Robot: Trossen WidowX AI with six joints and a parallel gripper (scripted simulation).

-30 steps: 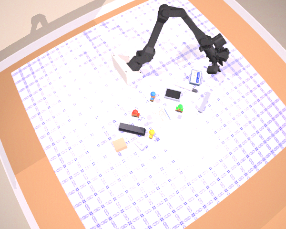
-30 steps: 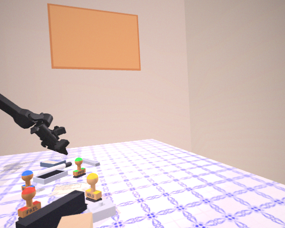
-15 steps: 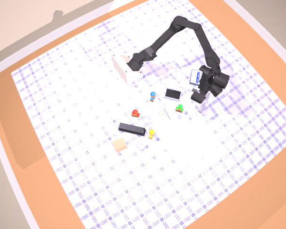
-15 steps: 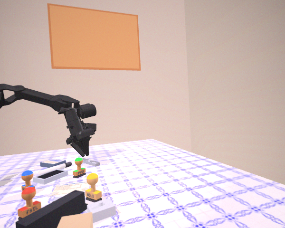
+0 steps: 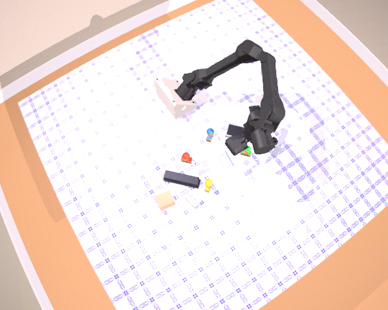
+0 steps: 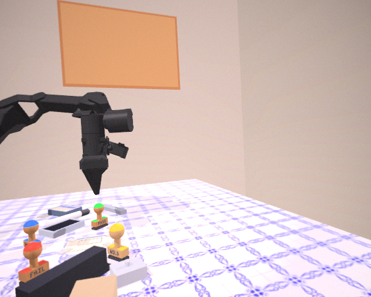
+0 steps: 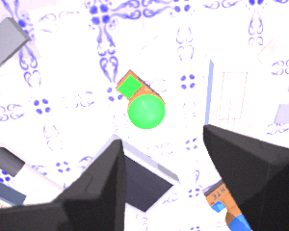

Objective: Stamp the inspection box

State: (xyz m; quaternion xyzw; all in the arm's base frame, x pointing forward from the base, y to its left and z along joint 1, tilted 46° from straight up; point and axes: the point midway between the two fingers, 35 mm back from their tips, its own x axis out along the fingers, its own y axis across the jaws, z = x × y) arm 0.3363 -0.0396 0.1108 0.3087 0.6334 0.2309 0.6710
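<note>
The PASS stamp (image 5: 247, 151) (image 6: 98, 209) (image 7: 146, 112) stands upright on the table, with a green-topped knob and green marks on its wooden base. My gripper (image 6: 96, 193) (image 7: 163, 140) is open and empty, pointing down above the stamp; in the wrist view the knob lies ahead of the gap between the fingertips. The ink pad (image 5: 235, 129) (image 6: 63, 226) (image 7: 145, 187), dark in a grey tray, lies beside the stamp, partly behind a finger in the wrist view. The pale card (image 6: 83, 244) (image 7: 233, 96) lies flat with faint printed outlines; I cannot make out a print in its box.
A blue-topped stamp (image 5: 209, 132) (image 6: 31, 226) stands near the pad. A red FAIL stamp (image 5: 186, 155) (image 6: 33, 252) and yellow HOLD stamp (image 5: 208, 183) (image 6: 116, 231) stand by a long black block (image 5: 181, 179). A marker (image 7: 34, 178) and grey bar (image 5: 280, 141) (image 7: 7, 43) lie beyond the pad.
</note>
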